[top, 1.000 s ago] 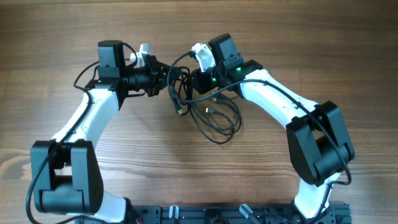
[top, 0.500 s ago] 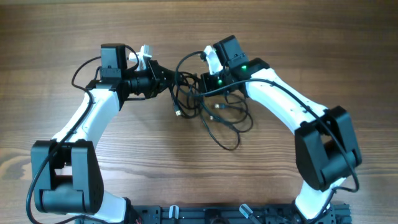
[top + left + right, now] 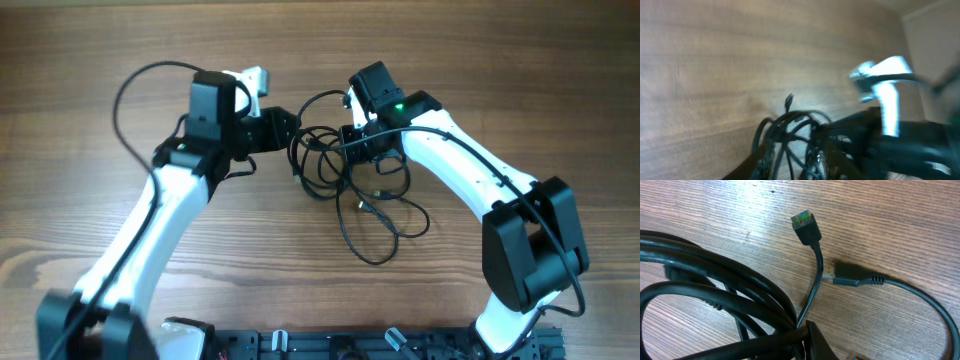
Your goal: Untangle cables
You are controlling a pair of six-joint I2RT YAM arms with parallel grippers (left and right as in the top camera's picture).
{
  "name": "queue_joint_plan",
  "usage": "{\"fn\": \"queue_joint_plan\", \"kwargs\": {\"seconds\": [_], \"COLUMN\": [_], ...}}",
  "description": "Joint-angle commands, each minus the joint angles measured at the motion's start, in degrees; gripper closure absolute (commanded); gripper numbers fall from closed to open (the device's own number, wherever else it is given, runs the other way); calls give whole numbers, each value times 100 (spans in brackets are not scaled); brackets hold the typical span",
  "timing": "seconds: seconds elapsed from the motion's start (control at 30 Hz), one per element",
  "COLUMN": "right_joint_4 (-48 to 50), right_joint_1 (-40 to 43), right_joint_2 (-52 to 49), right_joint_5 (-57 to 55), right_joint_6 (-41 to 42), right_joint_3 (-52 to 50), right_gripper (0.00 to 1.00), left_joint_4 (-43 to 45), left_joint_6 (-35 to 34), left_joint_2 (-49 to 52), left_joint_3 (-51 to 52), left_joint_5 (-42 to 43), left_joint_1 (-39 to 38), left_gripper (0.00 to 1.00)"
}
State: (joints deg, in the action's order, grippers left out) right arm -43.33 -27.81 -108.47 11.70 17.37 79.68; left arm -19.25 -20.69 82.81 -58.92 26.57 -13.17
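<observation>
Trailing toward the base, a loop [image 3: 378, 261] of the cables [image 3: 335, 168] lies slack on the table [image 3: 520, 60], with two plugs [image 3: 804, 222] free beside it. Beyond, the cords bunch in a knot between the arms, so the untangling looks barely begun. The right tool [image 3: 357, 138] is closed, pinching the bundle by the look of it. The left tool [image 3: 291, 128] is above the knot's other side, its jaws partly open and opening.

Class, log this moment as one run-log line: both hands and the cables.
cables: tangled loops on table | left hand: above tangle, opening | right hand: shut on cables | plugs: two lying free
</observation>
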Motion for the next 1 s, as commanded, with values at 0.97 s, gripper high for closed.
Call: {"fn": "queue_joint_plan", "kwargs": {"seconds": [0.97], "right_joint_4": [330], "right_joint_1": [229], "right_joint_2": [216], "right_joint_5": [2234], "right_joint_6": [-70], "right_joint_3": [149], "right_gripper": [96], "left_joint_4": [-741], "left_joint_6": [81], "left_joint_2": [640], "left_joint_3": [-28], "left_joint_5": [-79], "left_joint_1": [-608], "left_gripper": [65]}}
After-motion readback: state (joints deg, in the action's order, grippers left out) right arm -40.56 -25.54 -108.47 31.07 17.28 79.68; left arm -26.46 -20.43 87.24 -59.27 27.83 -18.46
